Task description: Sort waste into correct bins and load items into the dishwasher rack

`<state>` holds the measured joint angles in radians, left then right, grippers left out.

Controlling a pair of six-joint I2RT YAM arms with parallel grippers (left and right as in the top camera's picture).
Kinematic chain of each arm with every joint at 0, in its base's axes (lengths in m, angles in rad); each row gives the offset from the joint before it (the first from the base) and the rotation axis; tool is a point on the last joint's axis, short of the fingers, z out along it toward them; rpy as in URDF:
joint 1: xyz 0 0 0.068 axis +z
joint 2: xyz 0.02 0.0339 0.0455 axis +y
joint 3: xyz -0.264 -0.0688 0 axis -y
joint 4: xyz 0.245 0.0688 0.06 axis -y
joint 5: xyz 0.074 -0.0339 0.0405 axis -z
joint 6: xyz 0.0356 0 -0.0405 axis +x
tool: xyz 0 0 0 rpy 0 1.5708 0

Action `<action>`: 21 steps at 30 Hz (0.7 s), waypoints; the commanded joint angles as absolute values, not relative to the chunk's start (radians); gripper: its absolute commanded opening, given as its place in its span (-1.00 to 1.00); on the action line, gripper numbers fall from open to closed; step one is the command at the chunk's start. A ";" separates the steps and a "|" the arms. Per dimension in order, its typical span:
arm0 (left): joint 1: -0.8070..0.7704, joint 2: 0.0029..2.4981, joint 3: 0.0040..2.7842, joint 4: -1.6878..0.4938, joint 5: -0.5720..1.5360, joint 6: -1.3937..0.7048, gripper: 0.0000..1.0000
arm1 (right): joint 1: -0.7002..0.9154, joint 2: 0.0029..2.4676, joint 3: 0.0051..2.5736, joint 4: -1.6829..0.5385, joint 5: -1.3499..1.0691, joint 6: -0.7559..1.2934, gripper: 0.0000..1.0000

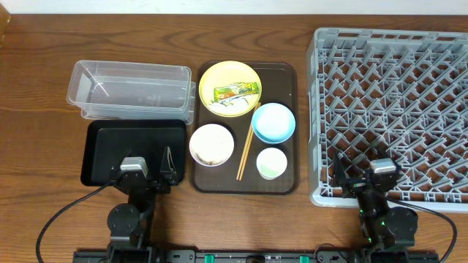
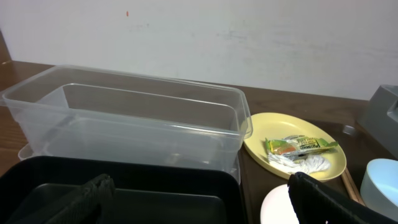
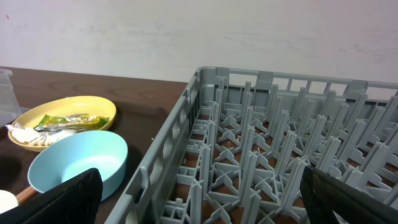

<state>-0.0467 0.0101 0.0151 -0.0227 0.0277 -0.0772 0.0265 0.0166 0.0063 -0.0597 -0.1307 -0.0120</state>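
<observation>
Both spread wide: left gripper (image 1: pixel 142 169) is hovering lower-left over the black tray (image 1: pixel 102 146), right gripper (image 1: pixel 363 172) lower-right at the dishwasher rack (image 1: pixel 395 95), probably staging by drop-offs.

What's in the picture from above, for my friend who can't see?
A brown tray in the middle holds a yellow plate with a snack wrapper, a blue bowl, a white bowl, a green cup and chopsticks. A clear tub and a black tray sit left of it, a big grey rack right.
</observation>
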 commanded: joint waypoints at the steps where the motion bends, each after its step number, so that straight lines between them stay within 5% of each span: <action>1: -0.041 0.004 0.004 -0.071 0.018 -0.064 0.83 | 0.012 0.011 0.006 -0.064 -0.131 -0.024 0.98; 21: -0.041 0.004 0.004 -0.071 0.018 -0.064 0.83 | 0.012 0.011 0.006 -0.060 -0.123 -0.019 0.98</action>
<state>-0.0467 0.0101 0.0151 -0.0227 0.0277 -0.0772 0.0265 0.0166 0.0063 -0.0593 -0.1303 -0.0120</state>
